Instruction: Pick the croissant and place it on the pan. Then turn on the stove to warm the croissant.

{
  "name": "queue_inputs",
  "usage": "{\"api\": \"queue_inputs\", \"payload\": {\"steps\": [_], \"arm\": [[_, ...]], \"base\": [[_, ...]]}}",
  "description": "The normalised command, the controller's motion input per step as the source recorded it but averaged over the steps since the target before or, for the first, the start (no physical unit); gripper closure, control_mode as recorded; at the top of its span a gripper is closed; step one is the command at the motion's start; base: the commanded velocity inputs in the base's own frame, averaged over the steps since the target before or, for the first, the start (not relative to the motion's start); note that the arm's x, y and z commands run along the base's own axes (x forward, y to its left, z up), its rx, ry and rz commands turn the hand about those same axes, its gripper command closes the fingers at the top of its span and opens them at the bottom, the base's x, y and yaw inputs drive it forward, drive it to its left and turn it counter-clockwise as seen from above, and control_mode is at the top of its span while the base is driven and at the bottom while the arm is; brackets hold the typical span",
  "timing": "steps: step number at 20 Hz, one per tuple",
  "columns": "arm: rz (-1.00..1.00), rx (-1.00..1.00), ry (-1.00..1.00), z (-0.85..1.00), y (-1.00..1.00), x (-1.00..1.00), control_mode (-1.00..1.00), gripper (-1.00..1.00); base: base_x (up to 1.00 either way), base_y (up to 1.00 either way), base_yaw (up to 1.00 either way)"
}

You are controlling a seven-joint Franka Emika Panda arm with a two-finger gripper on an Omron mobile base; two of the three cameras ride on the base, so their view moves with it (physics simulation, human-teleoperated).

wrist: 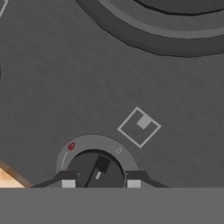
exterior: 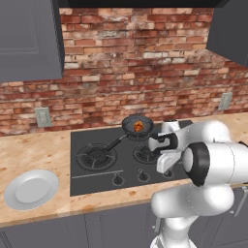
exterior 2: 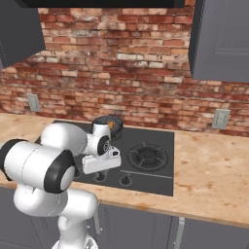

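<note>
Already: croissant (exterior: 138,126) sits in the pan (exterior: 131,127) on the rear burner of the stove (exterior: 92,169)

Pan handle points toward the front-left burner. Gripper (wrist: 100,183) is low over a front knob (wrist: 96,168), fingertips on either side of it, jaws open; they don't pinch it. Black cooktop is set in a light wood-grain counter (exterior: 34,150); grey plate (exterior: 30,189) lies at its left. Red brick wall (exterior: 135,63) behind, dark cabinets above, pale outlets on the wall
</note>
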Motion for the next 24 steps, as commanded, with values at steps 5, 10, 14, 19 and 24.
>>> {"api": "queue_inputs", "payload": {"steps": [5, 10, 14, 19, 24], "arm": [[0.39, 0.12, -0.08, -0.27, -0.38, -0.21, -1.0, 1.0], [0.41, 0.13, -0.02, -0.23, -0.24, -0.02, -1.0, 1.0], [0.41, 0.05, 0.0, -0.18, -0.01, 0.0, -1.0, 1.0], [0.45, 0.0, 0.0, -0.28, 0.0, 0.0, -1.0, 1.0], [0.54, 0.0, 0.0, -0.3, 0.0, 0.0, -1.0, 1.0]], "base": [[0.0, 0.0, 0.0], [0.0, 0.0, 0.0], [0.0, 0.0, 0.0], [0.0, 0.0, 0.0], [0.0, 0.0, 0.0]]}}
